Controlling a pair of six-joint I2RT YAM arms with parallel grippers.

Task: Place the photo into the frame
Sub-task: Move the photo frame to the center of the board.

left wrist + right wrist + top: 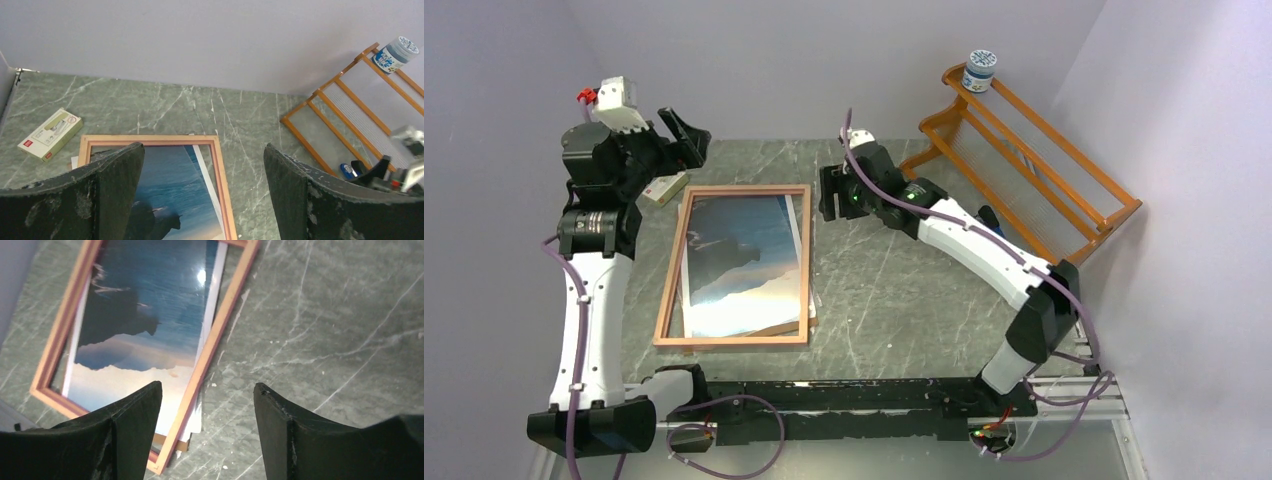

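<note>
The pinkish light-wood frame point(809, 262) lies flat on the left of the table. The photo point(744, 255), blue sea with dark hills, shows inside it, lying skewed. Its pale edge pokes out past the frame's right side near the front corner point(813, 305). My left gripper point(686, 135) is open and empty, held above the table behind the frame's far left corner. My right gripper point(829, 205) is open and empty, just right of the frame's far right corner. The left wrist view shows the frame's far edge point(150, 139) and the photo point(172, 175). The right wrist view shows the frame point(220, 325) and the photo point(145, 305).
A small pale box point(664, 187) lies by the frame's far left corner. An orange wooden rack point(1024, 170) leans at the back right with a jar point(980, 70) on top. A brown board point(172, 441) peeks out under the frame's near corner.
</note>
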